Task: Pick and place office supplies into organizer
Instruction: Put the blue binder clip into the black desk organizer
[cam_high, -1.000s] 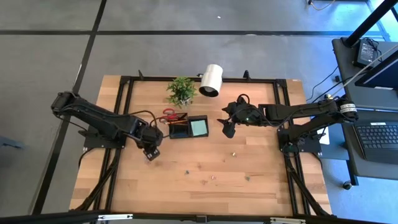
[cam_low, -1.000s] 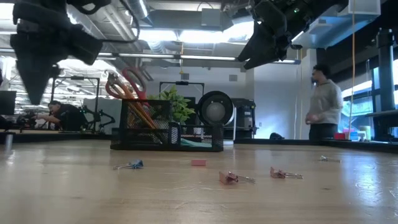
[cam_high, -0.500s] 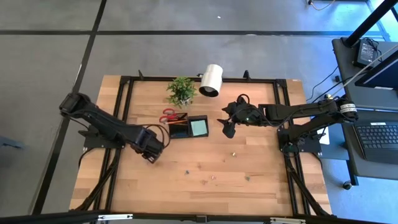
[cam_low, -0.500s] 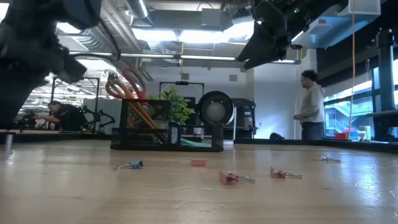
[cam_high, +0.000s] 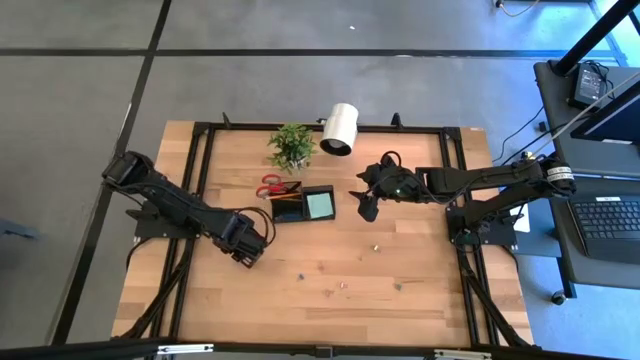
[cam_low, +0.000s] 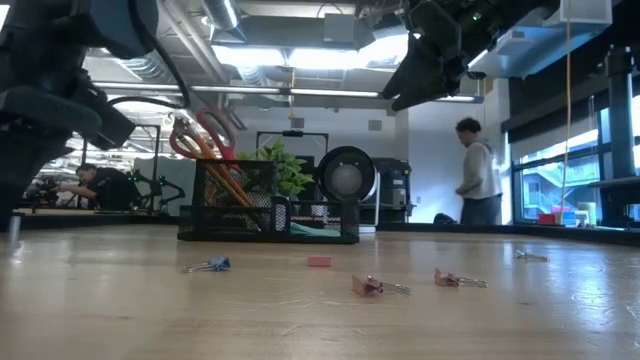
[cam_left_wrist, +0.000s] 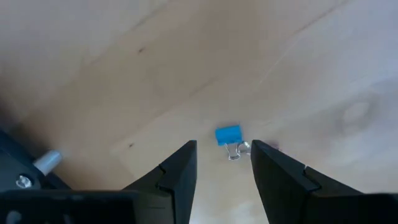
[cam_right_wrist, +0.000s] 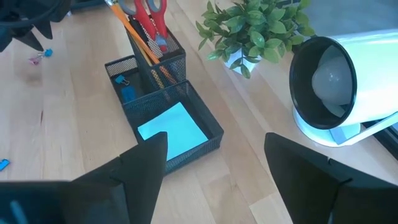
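Note:
A small blue binder clip (cam_left_wrist: 228, 135) lies flat on the wood; in the low view this blue clip (cam_low: 210, 265) is in front of the organizer. My left gripper (cam_left_wrist: 224, 148) is open and hovers to the left of it, touching nothing; from above the left gripper (cam_high: 246, 247) is left of and nearer than the organizer. The black mesh organizer (cam_high: 304, 205) holds red-handled scissors (cam_right_wrist: 148, 14) and pencils (cam_right_wrist: 144, 51) upright, a teal note pad (cam_right_wrist: 172, 131) and a blue piece (cam_right_wrist: 128, 94). My right gripper (cam_high: 365, 206) waits open, raised to the organizer's right.
More small clips lie on the near half of the table: a red piece (cam_low: 319, 262), two pink clips (cam_low: 368, 287) (cam_low: 456, 279) and one further right (cam_low: 525, 255). A green potted plant (cam_high: 291, 146) and a white lamp (cam_high: 340, 128) stand at the far edge. A person (cam_low: 478, 185) walks in the room behind.
My left gripper has moved toward the near edge and slightly right, coming lower over the table near the blue clip. My right arm has kept still. The person behind the table has walked leftward.

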